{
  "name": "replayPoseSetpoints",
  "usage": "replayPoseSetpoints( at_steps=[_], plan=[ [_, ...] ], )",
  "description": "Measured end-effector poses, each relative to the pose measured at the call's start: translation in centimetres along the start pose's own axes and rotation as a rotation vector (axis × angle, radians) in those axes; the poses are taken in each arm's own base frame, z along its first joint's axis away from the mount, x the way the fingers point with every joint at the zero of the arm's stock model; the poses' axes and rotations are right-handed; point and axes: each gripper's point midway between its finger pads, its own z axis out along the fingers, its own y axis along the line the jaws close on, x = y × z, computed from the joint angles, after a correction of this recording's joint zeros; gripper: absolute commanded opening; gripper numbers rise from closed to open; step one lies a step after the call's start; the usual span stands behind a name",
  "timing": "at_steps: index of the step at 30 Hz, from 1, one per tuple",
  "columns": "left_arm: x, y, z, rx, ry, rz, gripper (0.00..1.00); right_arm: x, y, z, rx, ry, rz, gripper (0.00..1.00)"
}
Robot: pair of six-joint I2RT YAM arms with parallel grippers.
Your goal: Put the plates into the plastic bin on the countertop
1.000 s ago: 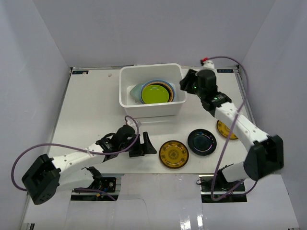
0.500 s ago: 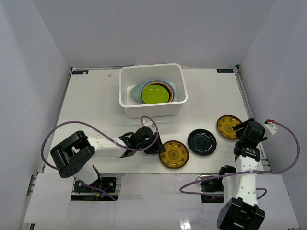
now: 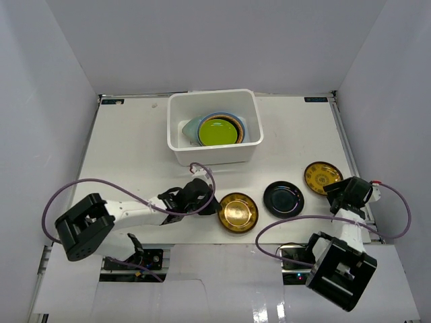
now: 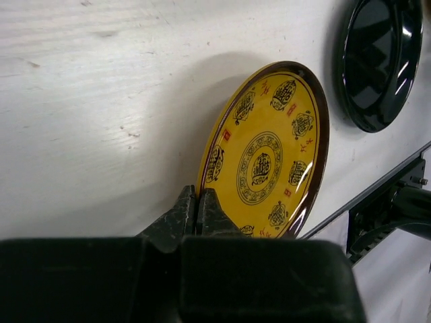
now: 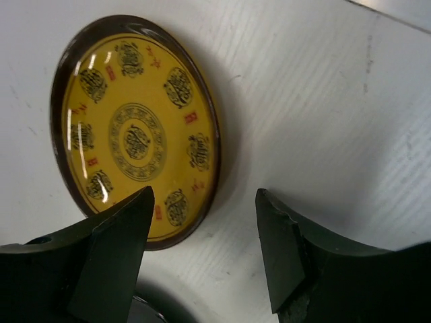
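A gold-patterned plate (image 3: 238,212) near the countertop's (image 3: 128,155) front edge stands tilted, one side raised. My left gripper (image 3: 213,206) is shut on its left rim; in the left wrist view the fingers (image 4: 185,210) pinch the edge of that plate (image 4: 269,148). A glossy black plate (image 3: 283,198) lies flat to its right. A second gold-patterned plate (image 3: 320,177) lies flat further right, with my right gripper (image 3: 339,191) open just in front of it. The right wrist view shows the gripper (image 5: 204,200) astride the near rim of this plate (image 5: 135,128), not touching it. The plastic bin (image 3: 176,128) holds stacked plates, a lime green one (image 3: 220,131) on top.
The black plate (image 4: 380,60) lies close beside the tilted plate. Pale grey walls enclose the countertop. The front table edge and a metal rail (image 4: 390,202) run just below the held plate. Purple cables loop from both arms.
My left gripper shut on the gold-patterned plate's rim and tipped it up. My right arm swung from the bin to the front right, by the other gold-patterned plate.
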Motion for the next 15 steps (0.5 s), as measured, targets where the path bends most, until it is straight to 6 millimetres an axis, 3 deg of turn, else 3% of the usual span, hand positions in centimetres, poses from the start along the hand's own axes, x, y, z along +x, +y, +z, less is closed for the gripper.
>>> replayPoseSetpoints(
  at_steps=[3,4,7,10,15],
  plan=[
    [-1.2,-0.2,-1.8,-0.006,-0.045,0.01,0.0,0.3,1.1,0.7,-0.053,0.028,0.041,0.59],
    [-1.6,-0.4,-2.5,0.001,-0.062,0.011,0.0,0.5,1.3,1.0,-0.07,0.036,0.061,0.5],
    [-2.7,-1.4,-4.7,0.036,-0.103,0.009,0.0,0.9,1.7,1.5,-0.115,0.047,0.119,0.36],
    [-4.1,-2.7,-6.8,0.072,-0.137,0.004,0.0,1.5,1.8,1.8,-0.14,0.063,0.17,0.11],
    [-9.0,-7.2,-9.9,0.143,-0.228,0.019,0.0,1.0,3.0,1.6,-0.195,0.057,0.223,0.08]
  ],
)
